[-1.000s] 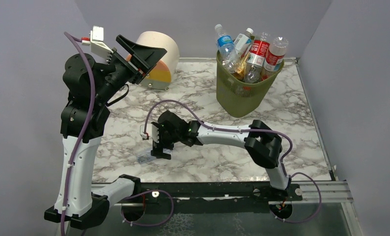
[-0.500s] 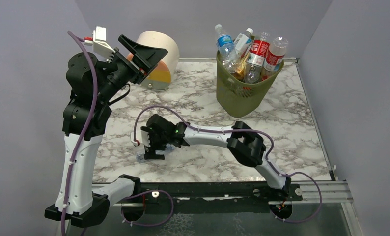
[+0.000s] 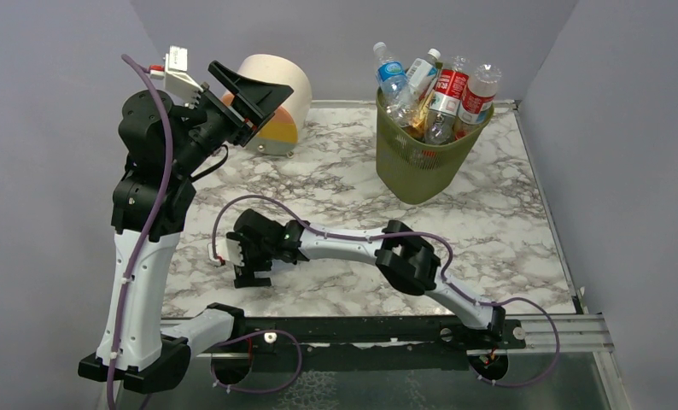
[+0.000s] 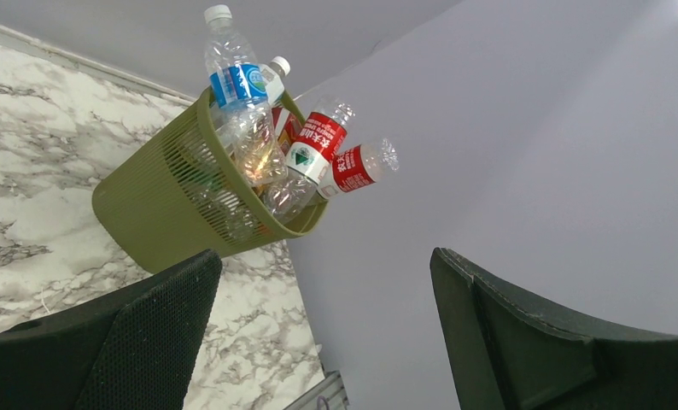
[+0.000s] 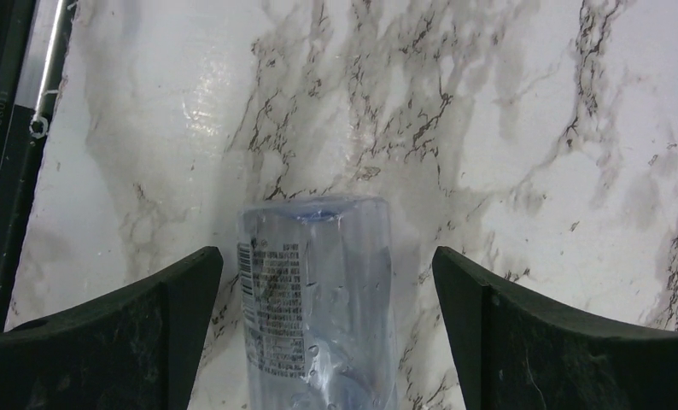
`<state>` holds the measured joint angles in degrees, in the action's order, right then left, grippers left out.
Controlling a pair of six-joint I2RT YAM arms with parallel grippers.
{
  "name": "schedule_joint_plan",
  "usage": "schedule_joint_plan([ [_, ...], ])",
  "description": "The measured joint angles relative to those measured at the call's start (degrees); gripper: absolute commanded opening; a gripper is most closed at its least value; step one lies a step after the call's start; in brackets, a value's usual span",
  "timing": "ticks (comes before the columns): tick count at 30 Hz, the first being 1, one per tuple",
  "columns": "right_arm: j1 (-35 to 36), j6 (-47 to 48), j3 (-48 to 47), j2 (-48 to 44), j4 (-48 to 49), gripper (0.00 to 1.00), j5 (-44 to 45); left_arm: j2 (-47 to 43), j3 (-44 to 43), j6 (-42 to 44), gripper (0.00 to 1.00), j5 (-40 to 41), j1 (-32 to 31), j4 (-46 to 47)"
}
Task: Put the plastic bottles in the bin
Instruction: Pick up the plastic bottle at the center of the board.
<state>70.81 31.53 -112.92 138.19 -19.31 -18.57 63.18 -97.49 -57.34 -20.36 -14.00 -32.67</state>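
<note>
My left arm [image 3: 137,282] and right arm [image 3: 346,242] have white shells, black joints and purple cables [image 3: 248,200]; my gripper fingers [image 4: 148,342] are dark, textured.

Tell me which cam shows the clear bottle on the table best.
Right wrist: the clear bottle lies flat between the open right gripper's fingers, with its label print visible. Top external: the gripper hides it. Left wrist: not in view.
</note>
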Motion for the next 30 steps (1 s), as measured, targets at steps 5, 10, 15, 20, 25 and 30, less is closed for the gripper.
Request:
schedule_joint_plan([
  [5, 0.0, -0.8, -3.6, 2.1, -1.3, 0.68, 0.1, 0.0, 0.3, 0.0, 0.99, 0.0, 0.0, 0.0],
  [10, 0.0, -1.7, -4.2, 2.2, -1.8, 0.55, 0.4, 0.0, 0.6, 0.2, 0.99, 0.0, 0.0, 0.0],
  [15, -0.5, -2.9, -3.9, 1.9, -1.8, 0.50, 1.8, 0.0, 0.6, 0.2, 0.99, 0.0, 0.0, 0.0],
  [20, -2.3, -5.3, 4.1, -4.0, -1.5, 0.50, 2.7, 0.0, 0.6, 0.1, 0.99, 0.0, 0.0, 0.4],
  [25, -7.0, -8.2, 14.8, -15.6, -1.1, 0.50, 4.0, 0.0, 1.0, -0.1, 0.99, 0.0, 0.0, 1.6],
  [30, -12.4, -11.4, 21.6, -28.3, -0.3, 0.51, 5.1, 0.3, 1.5, -0.3, 0.99, 0.0, 0.0, 2.7],
])
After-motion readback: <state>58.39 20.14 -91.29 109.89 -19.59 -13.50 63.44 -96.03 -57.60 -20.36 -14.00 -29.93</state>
